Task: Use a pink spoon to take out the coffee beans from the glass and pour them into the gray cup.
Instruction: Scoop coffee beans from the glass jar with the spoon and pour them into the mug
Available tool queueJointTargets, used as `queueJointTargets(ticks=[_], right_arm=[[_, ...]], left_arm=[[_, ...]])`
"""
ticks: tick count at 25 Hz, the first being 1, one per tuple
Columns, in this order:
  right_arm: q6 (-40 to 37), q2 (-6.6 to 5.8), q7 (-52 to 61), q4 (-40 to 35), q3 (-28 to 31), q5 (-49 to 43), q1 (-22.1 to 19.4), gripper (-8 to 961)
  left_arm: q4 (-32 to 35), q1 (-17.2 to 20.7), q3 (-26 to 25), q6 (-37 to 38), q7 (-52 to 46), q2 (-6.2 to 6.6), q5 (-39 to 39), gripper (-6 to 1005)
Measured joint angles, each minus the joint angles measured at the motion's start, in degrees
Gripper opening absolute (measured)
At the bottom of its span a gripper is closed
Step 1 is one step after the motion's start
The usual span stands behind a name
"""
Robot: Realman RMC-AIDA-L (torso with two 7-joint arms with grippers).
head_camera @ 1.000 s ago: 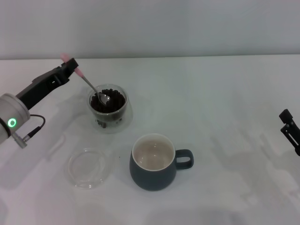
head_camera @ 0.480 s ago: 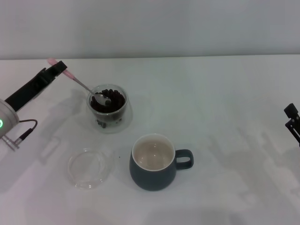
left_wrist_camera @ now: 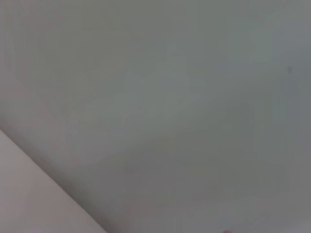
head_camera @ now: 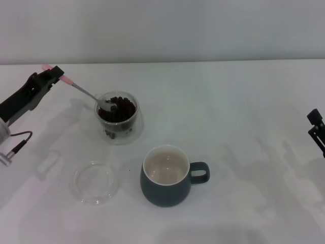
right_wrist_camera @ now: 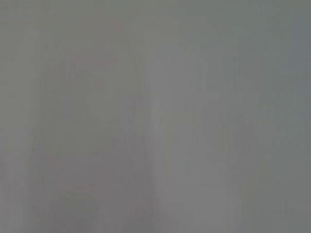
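Head view: left end effector (head_camera: pixel 51 76) clenched on slim pink-handled metal spoon (head_camera: pixel 84 91), angled low so its bowl digs into dark coffee beans (head_camera: pixel 121 109) in small clear glass (head_camera: pixel 117 122).

No readable text, label, brand, number or sign appears in any view. The gray cup (head_camera: pixel 166 184), the glass (head_camera: pixel 117 117), the pink spoon (head_camera: pixel 84 91) and the surface (head_camera: pixel 244 101) carry no markings. Both wrist views show only plain, featureless areas with no lettering.
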Motion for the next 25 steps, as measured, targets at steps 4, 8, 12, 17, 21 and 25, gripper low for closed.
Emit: queueJointTargets(ticks=[4, 8, 12, 17, 21, 25], right_arm=[[0.0, 0.06, 0.0, 0.09, 0.0, 0.0, 0.33, 844], [0.0, 0.06, 0.0, 0.17, 0.0, -0.01, 0.63, 844], [-0.03, 0.09, 0.0, 0.18, 0.0, -0.2, 0.93, 844], [-0.37, 0.15, 0.0, 0.37, 0.0, -0.41, 0.98, 844], [-0.47, 0.16, 0.0, 0.72, 0.0, -0.45, 0.83, 844], [-0.54, 0.15, 0.0, 0.72, 0.0, -0.45, 0.69, 844]], left_arm=[[0.17, 0.98, -0.03, -2.23, -1.92, 0.42, 0.03, 132], [0.17, 1.82, -0.03, -2.59, -1.86, 0.77, -0.14, 132], [0.34, 2.35, -0.68, -2.22, 3.35, 0.7, 0.01, 132], [0.46, 1.75, -0.5, -2.57, 11.28, -0.59, 0.1, 131], [0.45, 0.54, -0.13, -2.15, 16.02, -1.67, 0.52, 131], [0.19, -0.67, -0.1, -1.67, 19.97, -2.33, 1.0, 131]])
